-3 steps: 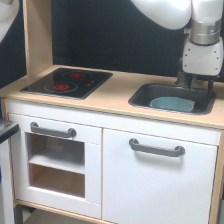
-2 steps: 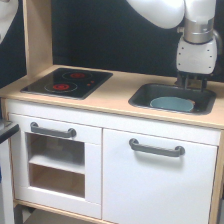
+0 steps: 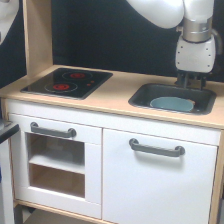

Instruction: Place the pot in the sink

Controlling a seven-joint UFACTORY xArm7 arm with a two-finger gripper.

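Light wood worktop (image 3: 120, 92) holds the sink (image 3: 150, 95) where we see the pot (image 3: 171, 104) resting — our gripper (image 3: 192, 83), grip unreadable, might clip its rim.

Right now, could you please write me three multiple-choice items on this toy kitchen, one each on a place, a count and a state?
1. Where is the pot?
A. On the hob
B. In the sink
C. On the countertop in front of the hob

2. How many red rings does the hob show?
A. One
B. Two
C. Four

3. How does the tool stand to the pot?
A. Above it and clear of it
B. Clamped on its rim
C. Lifting it over the hob

Answers:
1 B: the pot lies inside the sink.
2 B: two red rings show on the black plate.
3 A: the tool hangs at the basin's back edge, clear of the pot.
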